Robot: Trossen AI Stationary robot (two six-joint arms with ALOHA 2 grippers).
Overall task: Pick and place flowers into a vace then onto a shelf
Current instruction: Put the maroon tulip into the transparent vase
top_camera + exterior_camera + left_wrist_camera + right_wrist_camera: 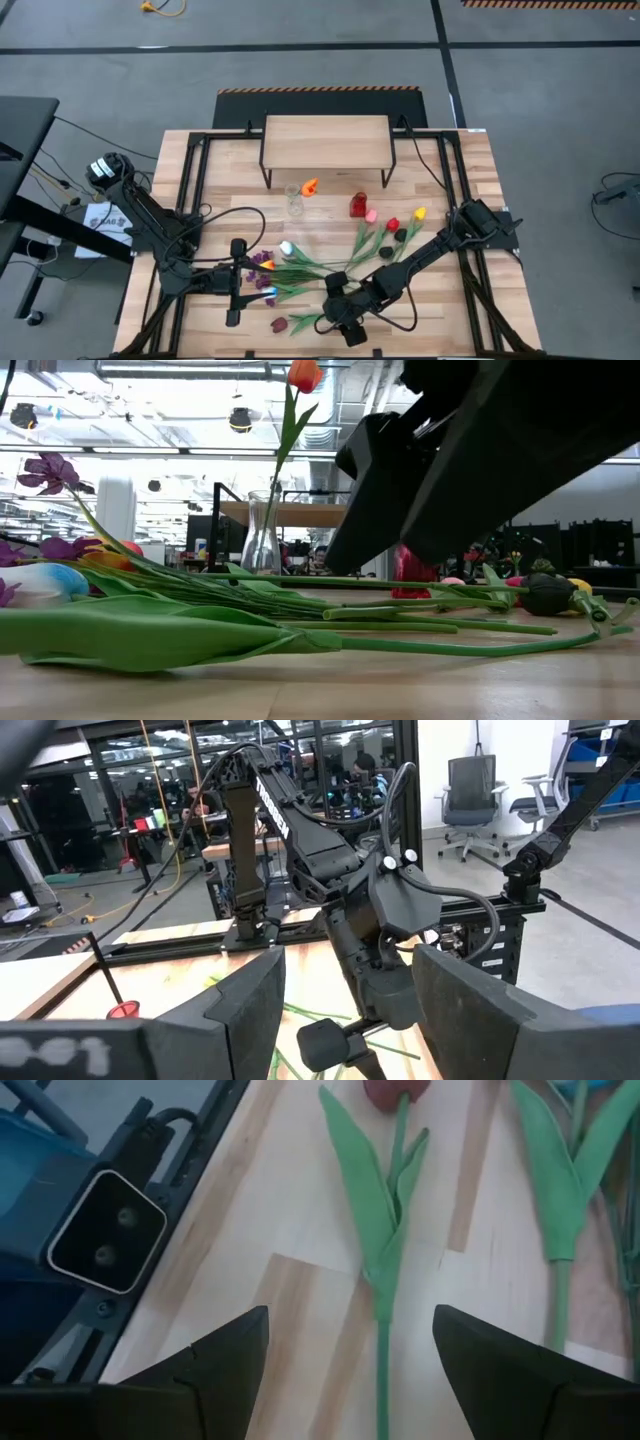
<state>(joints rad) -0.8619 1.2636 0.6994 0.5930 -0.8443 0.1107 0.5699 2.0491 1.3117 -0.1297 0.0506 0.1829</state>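
A: Green stems crowd the tabletop (440,170), and I can't separate them all. What stays hidden?

B: In the low view a dark arm blocks most of the right side, so the flowers (330,262) behind it are cut off. The heap overlaps too much for a sure count; from above I make out roughly ten loose heads, red, yellow, pink, white and dark among them, plus purple sprigs.

A: And the counted things?

B: One clear vase (294,202) holding one orange tulip (310,186). One shelf (325,140) with a pale wooden top on black legs, well beyond both pincers. One small red object (358,206) just beside the vase; I can't tell what it is.

A: The arms?

B: The right arm stretches low across the pile. The right pincer (350,1345) has its fingers apart, one either side of a single green stem (383,1350) whose dark red head (395,1090) lies ahead of it; I can't tell whether they touch it. The left pincer (345,1000) sits at the pile's other edge, level and pointing at the right arm, fingers apart with nothing between them.
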